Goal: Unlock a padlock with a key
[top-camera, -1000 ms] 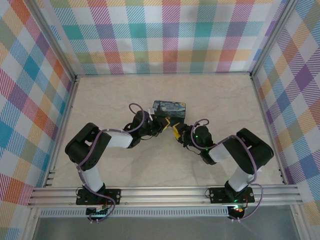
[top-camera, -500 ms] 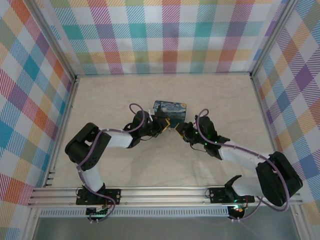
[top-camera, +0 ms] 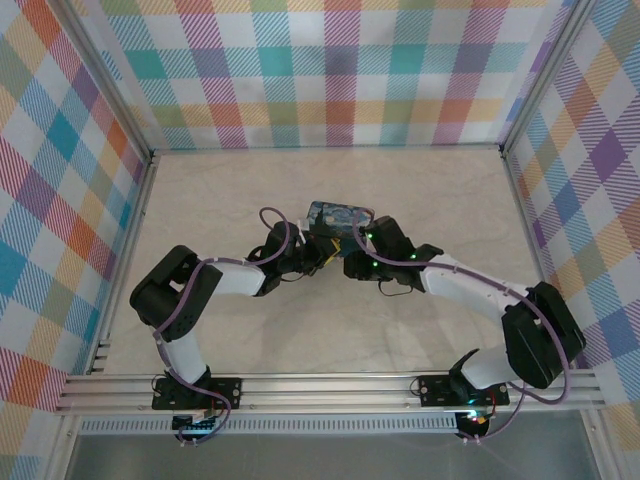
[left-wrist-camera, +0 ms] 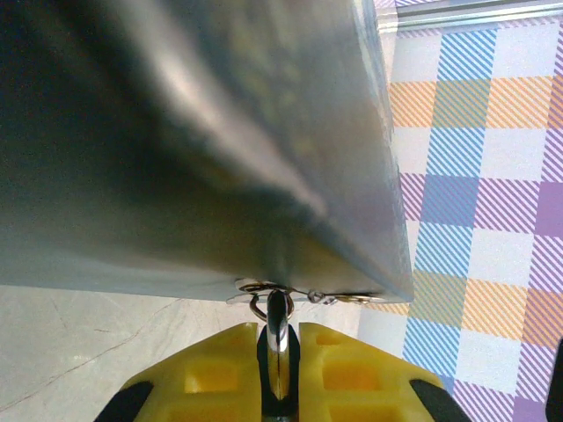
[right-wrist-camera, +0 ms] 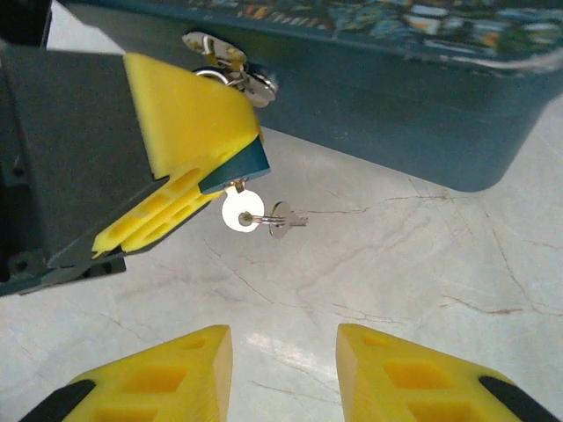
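Observation:
In the right wrist view a teal padlock (right-wrist-camera: 239,163) hangs from the hasp (right-wrist-camera: 227,63) of a dark teal box (right-wrist-camera: 396,105). My left gripper (left-wrist-camera: 278,374) is shut on it, its yellow fingers (right-wrist-camera: 180,132) clamped round the body. A key with a round silver head (right-wrist-camera: 242,212) sticks out of the padlock's bottom. A second small key (right-wrist-camera: 285,218) hangs from its ring. My right gripper (right-wrist-camera: 283,374) is open just below the keys, a short gap away, with only tabletop between its fingers. From above, the left gripper (top-camera: 322,250) and the right gripper (top-camera: 350,258) meet at the box (top-camera: 338,213).
The box stands mid-table on a pale marbled surface (top-camera: 440,190). Checked walls (top-camera: 340,70) close in the back and both sides. An aluminium rail (top-camera: 330,390) with both arm bases runs along the near edge.
My right arm has stretched out and swung its wrist left, closer to the box and the padlock. Its jaws stand slightly wider. The left arm has kept still.

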`<act>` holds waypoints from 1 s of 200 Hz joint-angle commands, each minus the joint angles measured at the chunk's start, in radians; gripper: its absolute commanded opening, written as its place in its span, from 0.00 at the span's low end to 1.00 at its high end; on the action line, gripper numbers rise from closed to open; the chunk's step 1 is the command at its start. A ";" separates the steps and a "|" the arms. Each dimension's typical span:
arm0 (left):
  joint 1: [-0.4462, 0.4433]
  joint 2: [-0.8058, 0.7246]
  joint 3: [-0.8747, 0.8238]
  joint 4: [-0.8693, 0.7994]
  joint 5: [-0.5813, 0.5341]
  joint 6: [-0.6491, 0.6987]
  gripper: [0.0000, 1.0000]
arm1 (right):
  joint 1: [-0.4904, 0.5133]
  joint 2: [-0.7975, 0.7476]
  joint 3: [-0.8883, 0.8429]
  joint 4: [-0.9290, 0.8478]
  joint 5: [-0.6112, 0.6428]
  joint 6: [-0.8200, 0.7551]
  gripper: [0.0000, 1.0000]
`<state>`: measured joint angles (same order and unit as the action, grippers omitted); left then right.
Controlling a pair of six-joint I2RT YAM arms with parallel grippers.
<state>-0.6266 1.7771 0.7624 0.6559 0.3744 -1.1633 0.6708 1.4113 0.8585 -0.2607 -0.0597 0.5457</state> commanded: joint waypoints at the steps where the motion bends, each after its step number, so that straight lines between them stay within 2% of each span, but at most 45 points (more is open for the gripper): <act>1: 0.001 -0.033 0.016 0.010 0.028 -0.006 0.03 | 0.010 0.016 0.050 -0.040 0.011 -0.143 0.37; 55: 0.001 -0.032 0.012 -0.012 0.026 -0.006 0.04 | 0.015 0.028 0.047 -0.019 0.006 -0.183 0.38; 99: 0.001 -0.038 0.021 -0.027 0.031 -0.002 0.04 | 0.037 0.047 0.062 -0.015 0.044 -0.237 0.43; 159: 0.001 -0.044 0.025 -0.021 0.037 -0.012 0.04 | 0.053 0.060 0.064 0.022 0.087 -0.316 0.44; 200: 0.001 -0.053 0.030 -0.021 0.040 -0.015 0.04 | 0.054 0.079 0.068 0.077 0.070 -0.346 0.44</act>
<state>-0.6266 1.7767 0.7628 0.6228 0.3851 -1.1667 0.7151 1.4708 0.8925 -0.2386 0.0116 0.2451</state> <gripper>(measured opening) 0.118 0.442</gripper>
